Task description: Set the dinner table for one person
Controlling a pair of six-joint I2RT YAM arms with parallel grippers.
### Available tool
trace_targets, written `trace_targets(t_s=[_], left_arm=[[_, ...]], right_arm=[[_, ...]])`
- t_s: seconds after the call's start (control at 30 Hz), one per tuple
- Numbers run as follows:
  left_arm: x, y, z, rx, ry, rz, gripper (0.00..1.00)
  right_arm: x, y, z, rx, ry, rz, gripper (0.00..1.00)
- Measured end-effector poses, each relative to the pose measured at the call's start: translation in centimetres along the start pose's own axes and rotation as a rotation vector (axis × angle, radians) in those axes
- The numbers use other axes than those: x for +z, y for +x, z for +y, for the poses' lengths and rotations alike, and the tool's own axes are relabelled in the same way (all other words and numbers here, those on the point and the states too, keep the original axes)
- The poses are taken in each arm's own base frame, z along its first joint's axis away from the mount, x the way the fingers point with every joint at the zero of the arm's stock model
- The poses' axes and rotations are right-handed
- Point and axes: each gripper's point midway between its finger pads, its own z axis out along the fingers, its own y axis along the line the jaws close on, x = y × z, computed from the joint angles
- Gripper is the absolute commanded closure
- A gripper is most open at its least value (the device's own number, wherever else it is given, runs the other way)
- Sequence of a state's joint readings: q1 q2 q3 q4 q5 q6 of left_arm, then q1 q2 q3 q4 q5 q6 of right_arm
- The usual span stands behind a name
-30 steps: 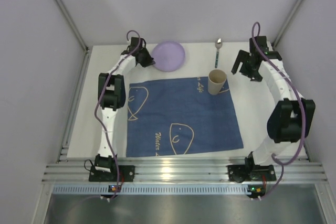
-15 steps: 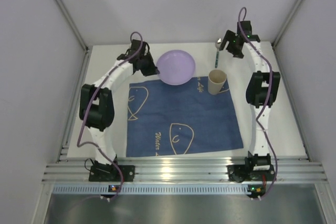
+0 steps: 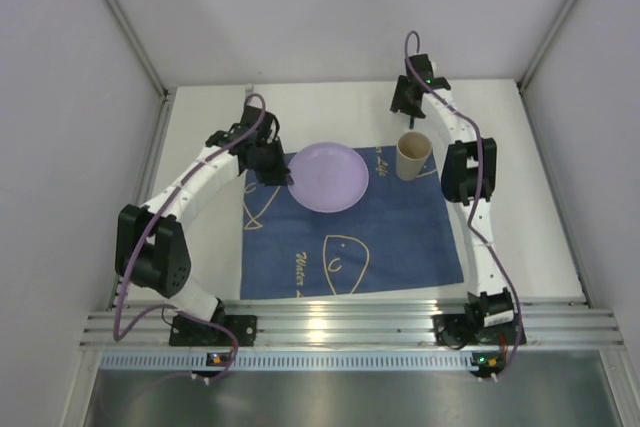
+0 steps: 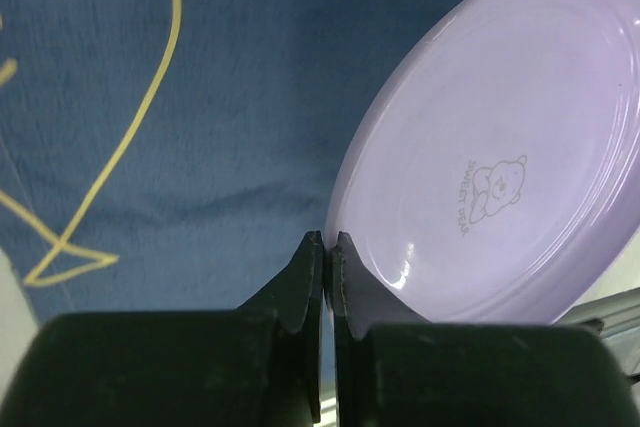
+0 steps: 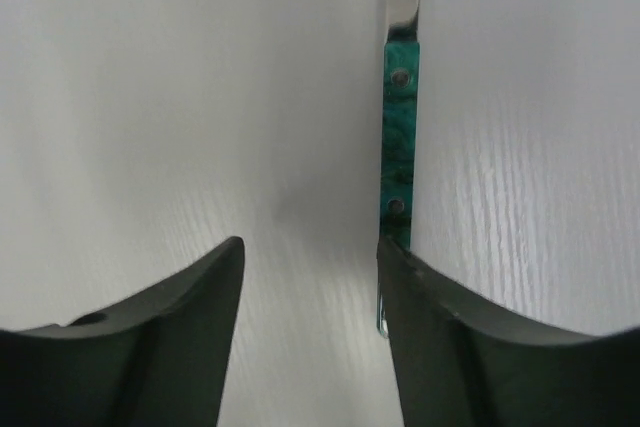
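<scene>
My left gripper (image 3: 284,174) is shut on the left rim of a lilac plate (image 3: 328,176), which is held tilted over the back of the dark blue placemat (image 3: 350,237). In the left wrist view the jaws pinch the plate's (image 4: 500,167) edge at my left gripper (image 4: 328,239), with the placemat (image 4: 150,97) below. My right gripper (image 3: 408,107) is low over the white dinner table (image 3: 520,197) at the back and hides the spoon there. In the right wrist view my right gripper (image 5: 310,247) stands open, and the green-handled spoon (image 5: 400,137) lies against its right finger's inner edge.
A tan paper cup (image 3: 414,155) stands upright on the placemat's back right corner, just in front of the right gripper. Grey walls close the table in on three sides. A silver rail (image 3: 350,322) runs along the near edge by the arm bases.
My left arm has carried the plate from the back of the table forward over the placemat. My right arm swung left onto the spoon and its jaws narrowed.
</scene>
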State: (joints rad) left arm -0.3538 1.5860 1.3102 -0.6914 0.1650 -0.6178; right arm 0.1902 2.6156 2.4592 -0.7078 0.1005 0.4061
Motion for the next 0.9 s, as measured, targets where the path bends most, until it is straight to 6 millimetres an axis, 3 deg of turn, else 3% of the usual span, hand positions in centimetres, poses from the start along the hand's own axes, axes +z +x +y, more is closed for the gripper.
trace_targets(t_s=[0.1,0.2,0.27,0.4,0.73,0.9], left_arm=[[0.1,2.4,1.7,-0.007,-0.060,0.068,1.00],[-0.6,3.0,2.4,-0.011,-0.082,0.069,1.00],[-1.5,3.2,2.5,-0.010,-0.080,0.057,1.00],[-2.9,3.7,2.6,-0.013,-0.073,0.035,1.00],[-1.3,6.2,4.0,-0.028,-0.105,0.142,1.00],[-0.5,6.9,4.1,-0.021,-0.102,0.184,1.00]], right_arm=[[0.5,-0.1,0.0,0.001,0.037,-0.013,0.54],[1.3,0.5,-1.1,0.036,0.072,0.007,0.69],[1.3,0.7,-1.8,0.074,0.075,0.028,0.71],[1.4,0.3,-3.0,0.114,0.086,0.036,0.98],[0.8,0.4,-4.6,0.124,0.132,0.048,1.00],[-0.3,0.6,-8.4,0.137,0.198,0.080,1.00]])
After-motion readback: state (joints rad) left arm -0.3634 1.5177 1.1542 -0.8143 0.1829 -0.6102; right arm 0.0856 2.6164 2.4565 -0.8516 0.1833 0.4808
